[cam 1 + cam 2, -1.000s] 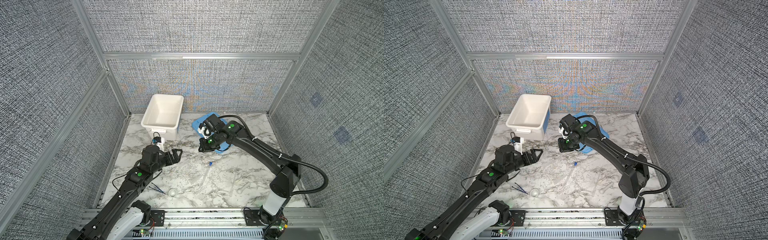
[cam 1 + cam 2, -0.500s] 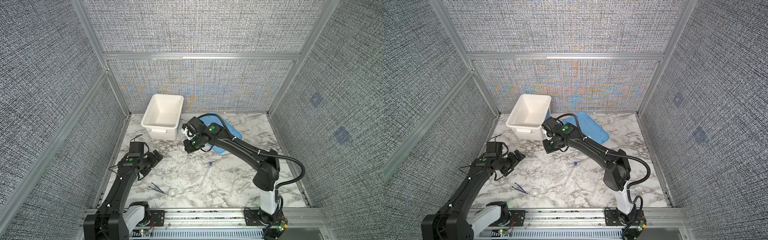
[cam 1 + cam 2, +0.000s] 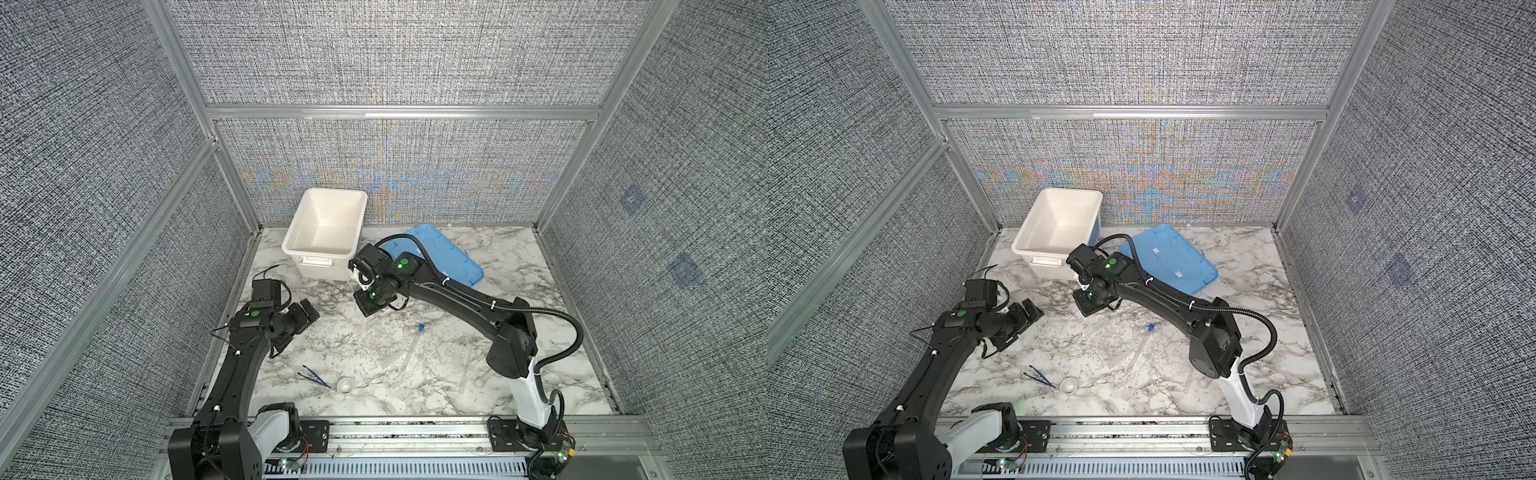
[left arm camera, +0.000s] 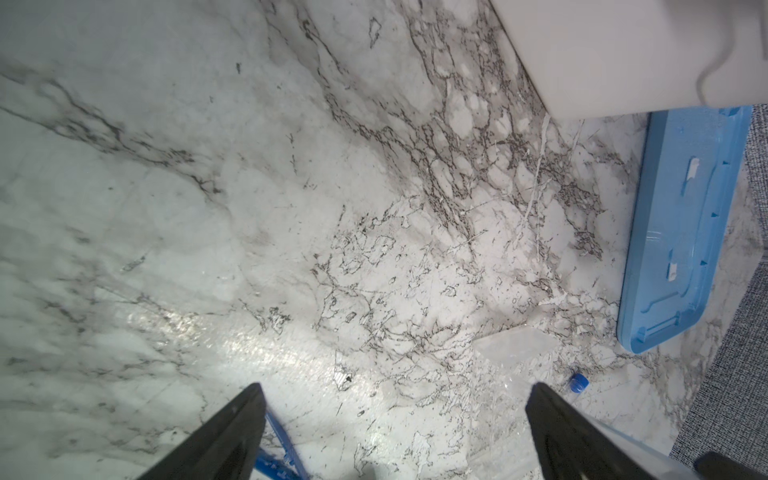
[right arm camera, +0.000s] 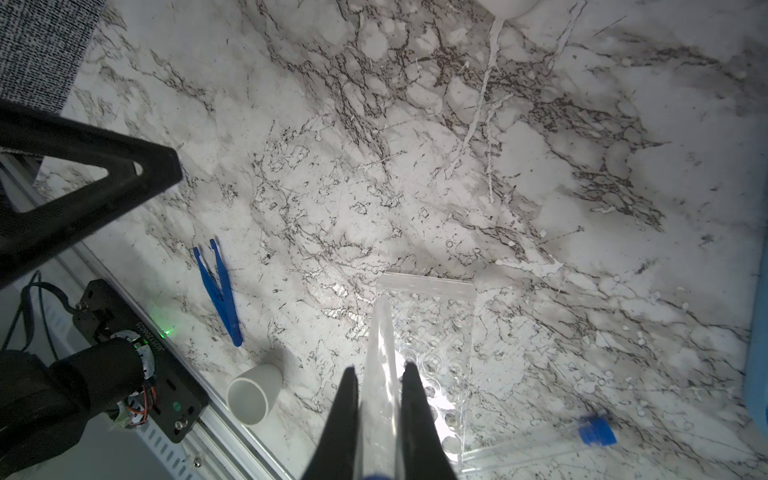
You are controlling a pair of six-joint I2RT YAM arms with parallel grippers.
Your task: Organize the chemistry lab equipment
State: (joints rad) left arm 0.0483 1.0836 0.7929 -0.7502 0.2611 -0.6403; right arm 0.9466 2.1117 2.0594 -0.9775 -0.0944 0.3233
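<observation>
- White tub [image 3: 316,251] stands at the back, blue lid [image 3: 453,257] flat beside it.
- Right gripper [image 5: 379,370] pinches a clear tube [image 5: 381,328] above the table [image 3: 540,270].
- Left gripper [image 4: 397,386] hovers wide open, empty.
- Blue-capped tube [image 3: 419,330] lies mid-table; tweezers [image 3: 314,377] and dish [image 3: 345,385] near the front edge.

Fingers [image 4: 224,432] spread wide, the left end effector [image 4: 395,388] hangs over the marble table [image 4: 208,208]. Blue tweezers [image 4: 278,440] show beside one finger; a clear plastic piece [image 4: 515,345] and a blue tube cap [image 4: 578,382] lie near the other. Beyond, the blue lid [image 4: 681,232] lies just beside the white tub [image 4: 623,50].
</observation>
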